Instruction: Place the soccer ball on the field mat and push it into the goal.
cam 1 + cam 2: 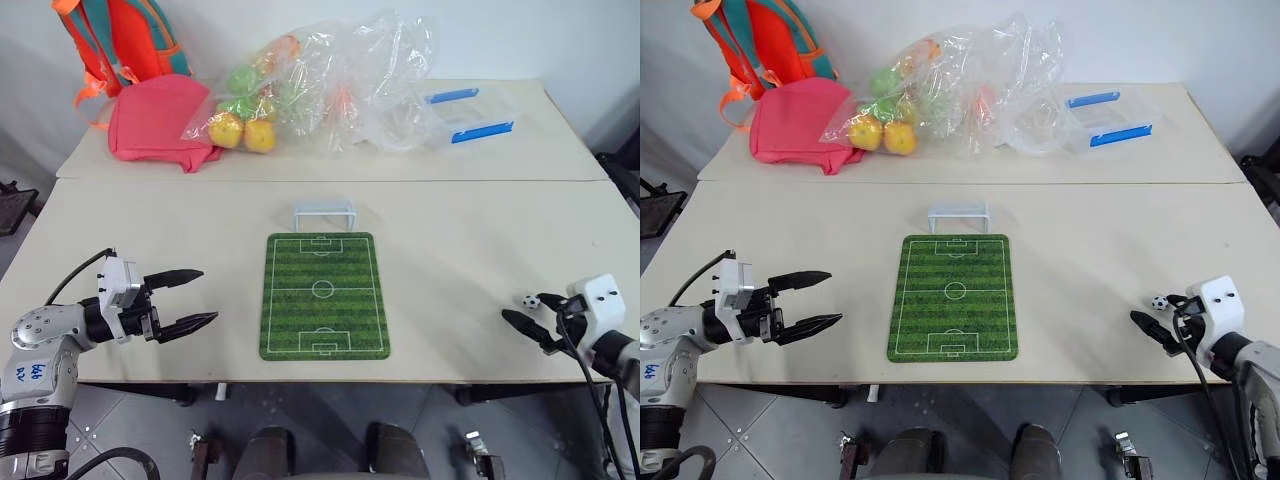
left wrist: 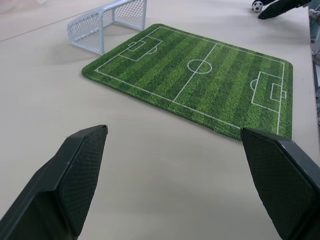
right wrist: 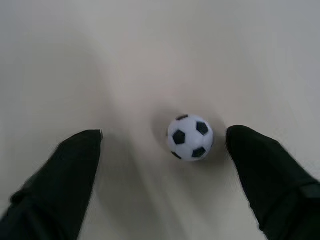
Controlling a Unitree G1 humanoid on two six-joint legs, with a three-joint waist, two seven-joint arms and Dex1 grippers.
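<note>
The tiny black-and-white soccer ball [image 3: 190, 137] rests on the beige table near its front right edge, well right of the field mat. My right gripper [image 3: 164, 133] is open and straddles the ball, which lies nearer one finger; no contact is visible. The striped green field mat [image 1: 323, 295] lies flat at the table's middle. The small white goal [image 1: 323, 212] stands just beyond the mat's far end. My left gripper [image 1: 190, 298] hovers open and empty to the left of the mat, pointing toward it.
On the far table sit an orange backpack [image 1: 110, 35], a pink bag [image 1: 160, 120], a clear plastic bag of yellow and green fruit [image 1: 300, 85] and a clear box with blue latches [image 1: 468, 115]. The front table edge [image 1: 420, 368] runs close below the mat and both grippers.
</note>
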